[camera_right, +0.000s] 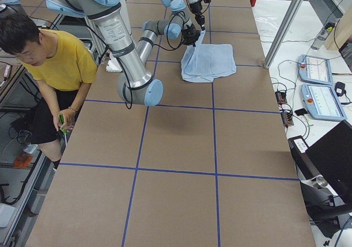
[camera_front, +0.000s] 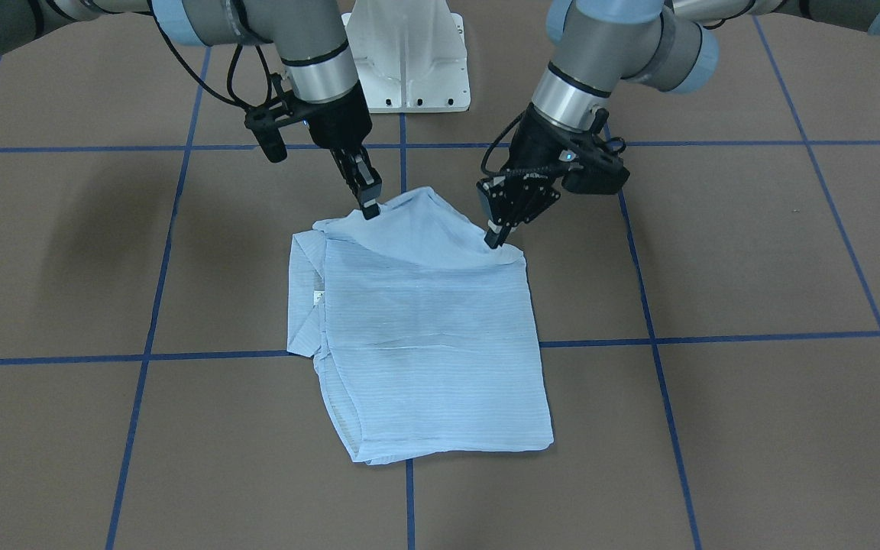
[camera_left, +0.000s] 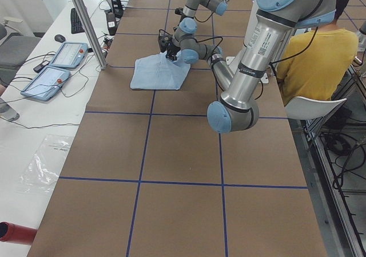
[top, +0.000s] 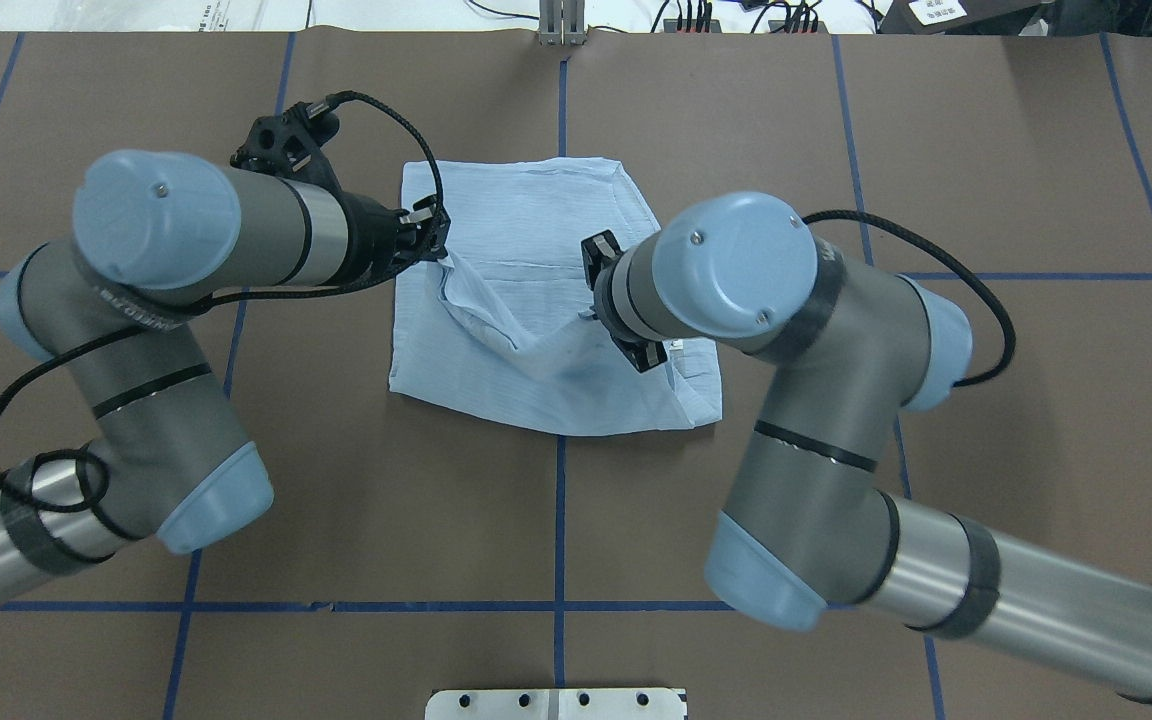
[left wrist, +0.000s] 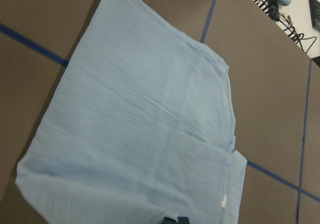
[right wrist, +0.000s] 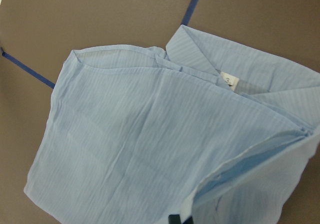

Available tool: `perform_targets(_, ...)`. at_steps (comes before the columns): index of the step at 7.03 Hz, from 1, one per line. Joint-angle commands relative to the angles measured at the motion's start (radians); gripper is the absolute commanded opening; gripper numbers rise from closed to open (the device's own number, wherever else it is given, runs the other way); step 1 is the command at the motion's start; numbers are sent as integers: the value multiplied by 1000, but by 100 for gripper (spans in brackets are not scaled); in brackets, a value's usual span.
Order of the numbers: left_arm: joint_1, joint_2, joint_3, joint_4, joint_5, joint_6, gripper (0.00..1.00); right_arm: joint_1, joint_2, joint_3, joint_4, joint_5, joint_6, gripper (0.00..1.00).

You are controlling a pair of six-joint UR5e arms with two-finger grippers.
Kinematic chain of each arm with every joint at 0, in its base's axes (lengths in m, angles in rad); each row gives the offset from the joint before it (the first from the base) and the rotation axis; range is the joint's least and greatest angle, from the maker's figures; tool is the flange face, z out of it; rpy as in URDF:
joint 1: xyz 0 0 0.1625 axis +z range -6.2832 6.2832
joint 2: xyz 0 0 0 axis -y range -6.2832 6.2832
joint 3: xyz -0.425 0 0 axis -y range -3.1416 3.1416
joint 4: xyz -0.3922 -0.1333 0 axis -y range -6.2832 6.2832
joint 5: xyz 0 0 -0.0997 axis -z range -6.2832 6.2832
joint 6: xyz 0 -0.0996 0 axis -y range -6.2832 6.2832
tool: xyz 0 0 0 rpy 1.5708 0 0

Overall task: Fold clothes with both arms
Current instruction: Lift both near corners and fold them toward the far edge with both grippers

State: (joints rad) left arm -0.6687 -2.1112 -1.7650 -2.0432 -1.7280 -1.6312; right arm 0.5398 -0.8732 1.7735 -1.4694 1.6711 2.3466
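Both my grippers are down at the shirt (camera_front: 425, 328), which lies folded on the table (camera_front: 753, 428), midway along it and nearer the far edge than mine. My left gripper (camera_front: 495, 238) has its jaws clamped on one corner of the edge closest to me. My right gripper (camera_front: 370, 208) pinches the other. That edge hangs lifted between them, with the collar (right wrist: 210, 54) and white label (right wrist: 227, 79) showing.

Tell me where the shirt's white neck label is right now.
In the front-facing view the neck label lies at the shirt's left edge, on the robot's right side, against the collar and nearer the camera than the right claw.
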Motion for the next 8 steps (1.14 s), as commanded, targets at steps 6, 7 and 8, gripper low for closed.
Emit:
perform_targets(6,-103,-188,580,-385,-10,88,0,187,230,-679,391,121,-219,0)
perform_targets(7,-103,-190,613,-425,-7,90,0,187,243,-707,394,119,-233,0)
perform_targets(8,-103,-190,619,-430,-5,93,0,187,269,-739,396,119,-233,0)
